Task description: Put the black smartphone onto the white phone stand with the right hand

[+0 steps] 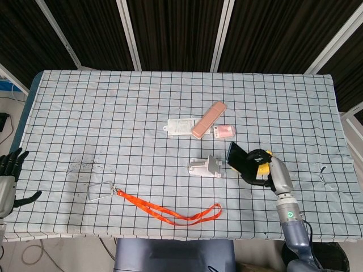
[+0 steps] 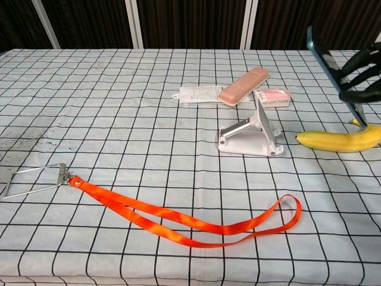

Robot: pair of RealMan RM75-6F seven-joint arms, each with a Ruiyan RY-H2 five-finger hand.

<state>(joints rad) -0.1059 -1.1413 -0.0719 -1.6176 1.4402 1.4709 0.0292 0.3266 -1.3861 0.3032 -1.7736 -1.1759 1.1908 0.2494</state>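
Phone lifted and tilted, ready for the stand

Right hand (image 1: 266,171) raised clear of the bench (image 1: 113,113), fingers (image 2: 363,62) wrapped around the black smartphone (image 1: 235,157), held steeply tilted, probably to match the sloped rest. Just beside, nearer the middle: white phone stand (image 1: 206,167), no phone on it yet. Left hand (image 1: 7,175) idle at the bench edge, fingers spread, holding nothing.

Black smartphone (image 1: 238,160) tilted, off the table, white phone stand (image 1: 206,166) just beside

Even, bright overhead light falls on the desk (image 1: 113,113), with only faint, soft shadows under things. Both views are sharp, without glare. The dark wall panels (image 1: 176,31) behind stay dim.
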